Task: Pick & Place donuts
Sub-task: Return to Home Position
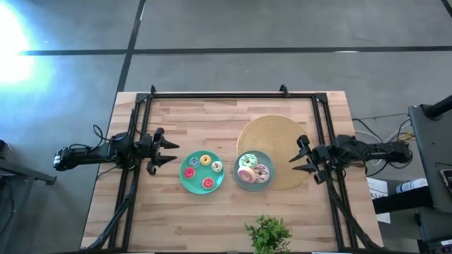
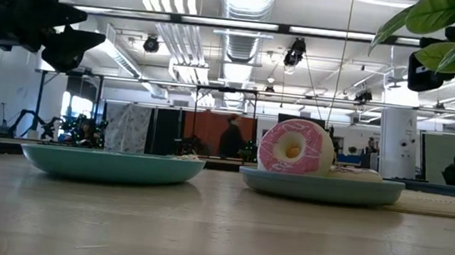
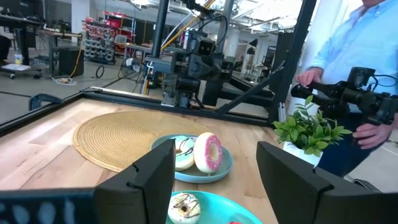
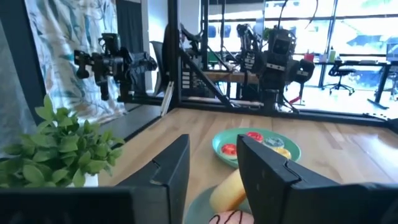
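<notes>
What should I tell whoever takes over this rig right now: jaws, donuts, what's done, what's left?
Left gripper: jaws open, empty, hovering left of the green plate.
Right gripper: jaws mostly shut, empty, at the right edge of the tan disc.
Five small donuts lie on the green plate. The big donuts are on the light blue plate, with the pink donut standing on edge.
Done: no donut lies on the bare table.
Left: it seems only parking both arms.
</notes>
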Robot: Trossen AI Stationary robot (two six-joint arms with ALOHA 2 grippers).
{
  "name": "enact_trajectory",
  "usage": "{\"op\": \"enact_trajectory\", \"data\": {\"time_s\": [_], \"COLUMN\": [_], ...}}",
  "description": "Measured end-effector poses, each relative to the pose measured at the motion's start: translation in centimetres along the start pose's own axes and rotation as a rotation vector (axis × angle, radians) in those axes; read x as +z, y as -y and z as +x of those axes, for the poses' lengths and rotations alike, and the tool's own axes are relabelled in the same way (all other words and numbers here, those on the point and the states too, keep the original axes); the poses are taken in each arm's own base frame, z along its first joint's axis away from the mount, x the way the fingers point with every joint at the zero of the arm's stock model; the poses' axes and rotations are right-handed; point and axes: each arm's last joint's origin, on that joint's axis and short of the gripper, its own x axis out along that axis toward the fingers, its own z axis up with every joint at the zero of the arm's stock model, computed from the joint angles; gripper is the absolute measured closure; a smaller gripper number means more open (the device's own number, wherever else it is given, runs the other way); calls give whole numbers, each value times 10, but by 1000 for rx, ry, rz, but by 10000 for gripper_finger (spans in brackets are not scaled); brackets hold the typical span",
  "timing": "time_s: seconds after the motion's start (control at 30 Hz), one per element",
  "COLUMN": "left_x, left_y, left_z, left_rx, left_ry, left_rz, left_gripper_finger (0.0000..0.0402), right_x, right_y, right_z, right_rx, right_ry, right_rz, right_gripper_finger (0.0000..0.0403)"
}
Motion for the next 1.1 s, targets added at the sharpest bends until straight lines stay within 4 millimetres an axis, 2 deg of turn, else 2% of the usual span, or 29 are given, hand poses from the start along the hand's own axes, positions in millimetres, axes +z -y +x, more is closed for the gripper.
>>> {"op": "enact_trajectory", "data": {"time_s": [0.3,0.67,1.1], "left_x": [0,0,0], "left_y": [0,0,0], "left_z": [0,0,0], "left_rx": [0,0,0], "left_ry": [0,0,0], "left_rz": [0,0,0], "left_gripper_finger": [202,202,202], "right_x": [-2,-2,-2], "right_y": [0,0,0], "right_z": [1,1,1], "right_rx": [-1,-1,-1], "right_ry": [-19,-23,-23], "right_rz": [8,9,9], "right_gripper_finger": [268,280,269]}}
